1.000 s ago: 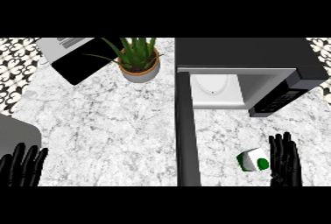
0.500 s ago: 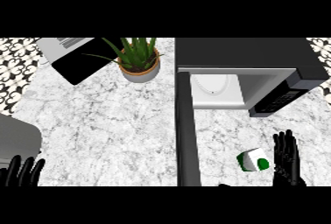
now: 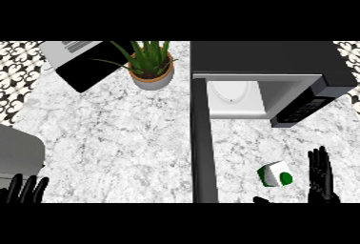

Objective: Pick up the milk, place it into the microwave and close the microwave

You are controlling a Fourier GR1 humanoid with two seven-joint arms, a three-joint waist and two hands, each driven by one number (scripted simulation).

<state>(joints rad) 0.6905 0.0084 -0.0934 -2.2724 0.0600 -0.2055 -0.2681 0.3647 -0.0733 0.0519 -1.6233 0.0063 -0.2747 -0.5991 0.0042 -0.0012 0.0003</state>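
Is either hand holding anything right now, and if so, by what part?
Nothing is held. The right hand is open beside the milk carton, apart from it. The left hand rests open at the lower left edge.

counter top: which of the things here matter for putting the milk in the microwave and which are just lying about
Part of the job:
milk carton
microwave, door open
right hand, open beside the carton

Just lying about:
potted plant
dark board at the back left
grey object at the left edge
left hand, resting at the lower left
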